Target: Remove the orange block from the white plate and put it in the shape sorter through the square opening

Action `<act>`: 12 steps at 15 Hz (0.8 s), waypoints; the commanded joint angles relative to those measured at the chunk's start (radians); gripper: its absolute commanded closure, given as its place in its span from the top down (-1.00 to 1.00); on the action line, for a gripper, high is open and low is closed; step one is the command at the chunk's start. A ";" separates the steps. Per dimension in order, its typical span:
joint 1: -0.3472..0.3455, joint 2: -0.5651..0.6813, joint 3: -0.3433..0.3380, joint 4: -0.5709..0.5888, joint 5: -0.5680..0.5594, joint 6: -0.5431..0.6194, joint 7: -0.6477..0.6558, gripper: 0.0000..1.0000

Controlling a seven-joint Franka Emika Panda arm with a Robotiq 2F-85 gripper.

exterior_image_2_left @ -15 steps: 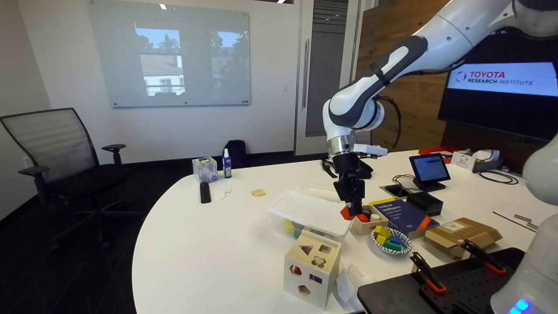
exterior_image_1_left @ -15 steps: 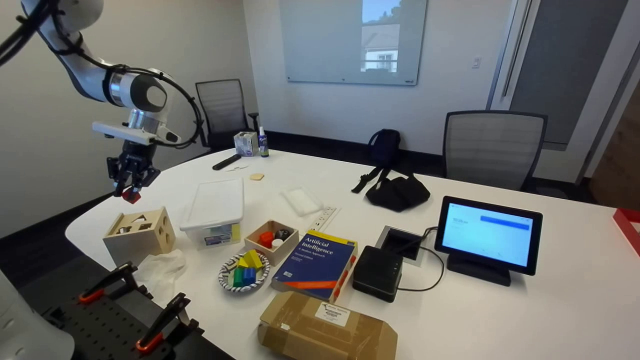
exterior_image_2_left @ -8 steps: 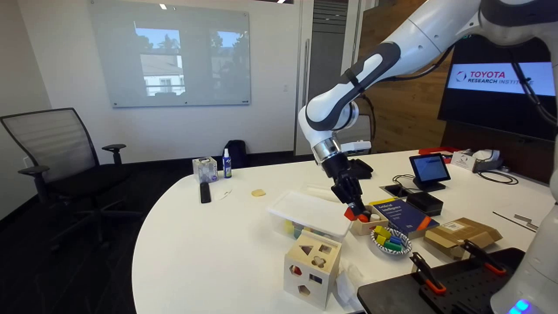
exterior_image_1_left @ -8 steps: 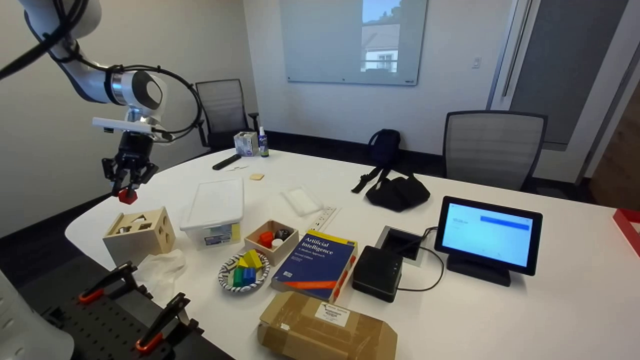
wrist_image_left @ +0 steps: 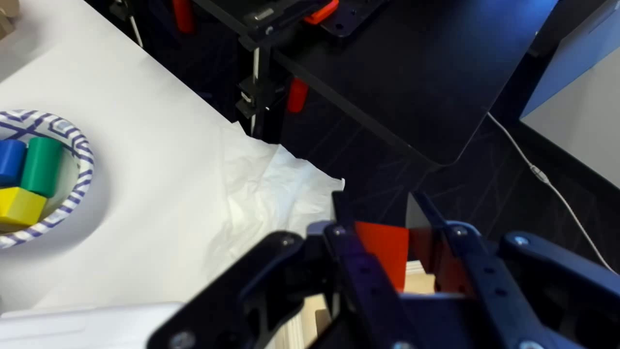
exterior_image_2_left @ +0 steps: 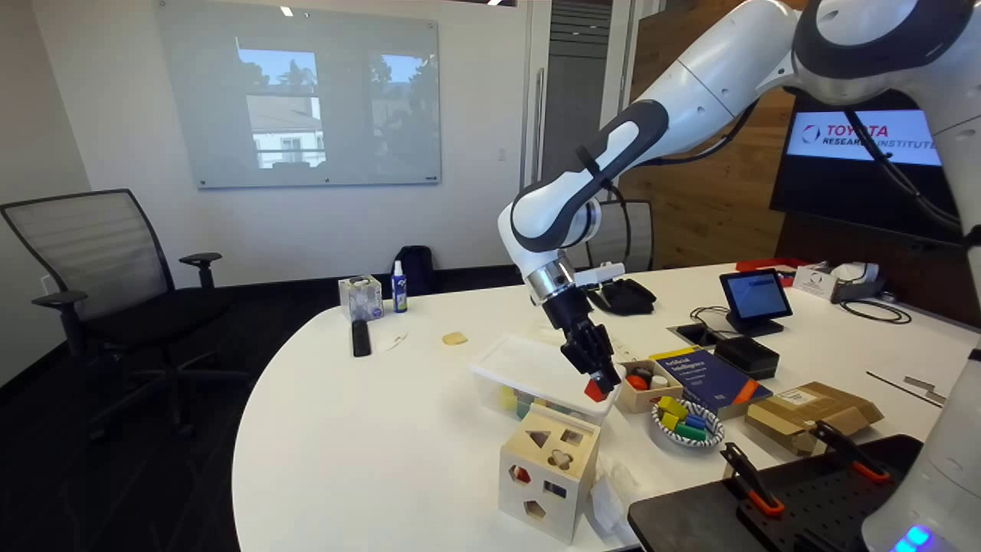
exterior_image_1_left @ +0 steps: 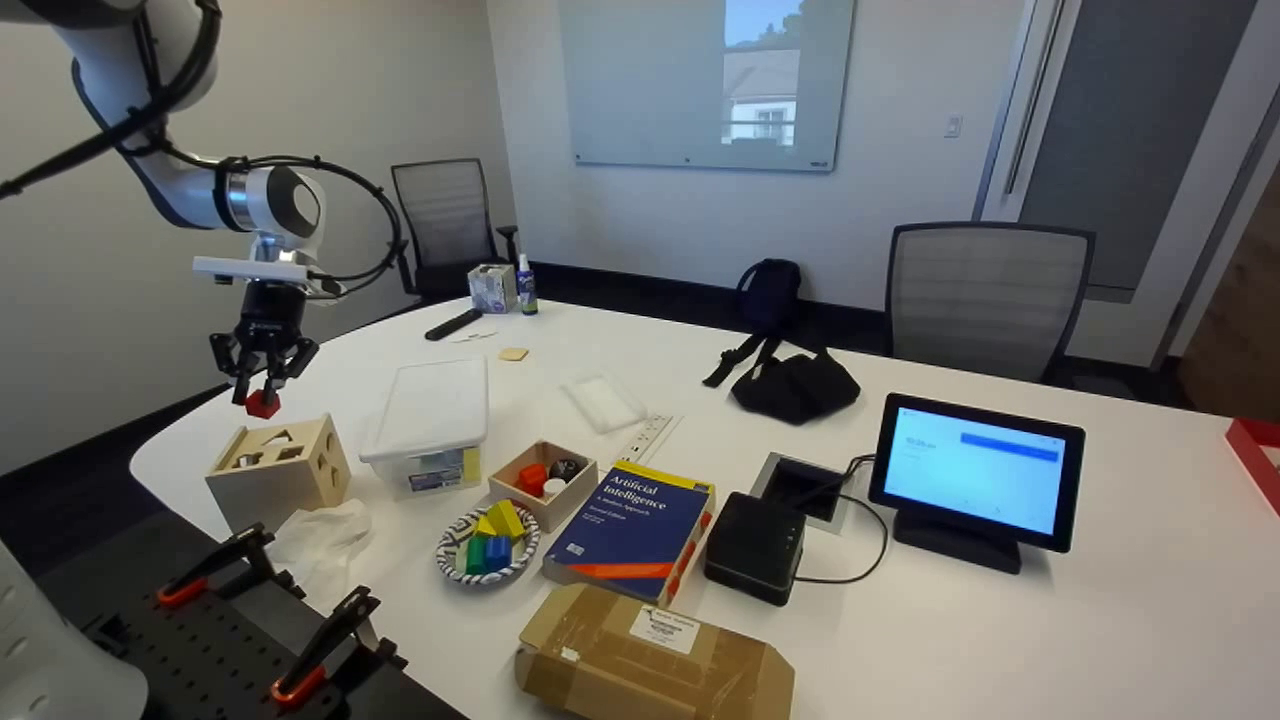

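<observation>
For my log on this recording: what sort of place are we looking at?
Most likely an office meeting room: mesh-backed chairs by a large white table, a glossy board on the wall, and a big screen that appears to read "Toyota Research Institute".

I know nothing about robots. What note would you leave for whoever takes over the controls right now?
Gripper: shut on the orange block, holding it in the air.
Patterned white plate: holds yellow blocks, a green block and a blue block.
Shape sorter: lower than the orange block, with a square opening in its top face.
Done: orange block gripped and clear of the plate.
Left: align it with the square opening, lower it, let go. Current alignment is unclear.
</observation>
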 commanded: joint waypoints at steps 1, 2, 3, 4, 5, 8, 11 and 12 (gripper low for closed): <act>0.053 0.048 -0.029 0.066 -0.032 -0.041 0.003 -0.82; 0.064 0.066 -0.031 0.081 -0.042 -0.042 0.003 -0.82; 0.075 0.081 -0.035 0.095 -0.059 -0.048 0.009 -0.82; 0.085 0.100 -0.037 0.112 -0.073 -0.060 0.010 -0.82; 0.092 0.115 -0.038 0.125 -0.083 -0.070 0.007 -0.82; 0.114 0.171 -0.042 0.178 -0.110 -0.111 0.000 -0.82; 0.140 0.234 -0.046 0.246 -0.143 -0.166 -0.005 -0.82; 0.149 0.256 -0.048 0.271 -0.155 -0.186 -0.005 -0.82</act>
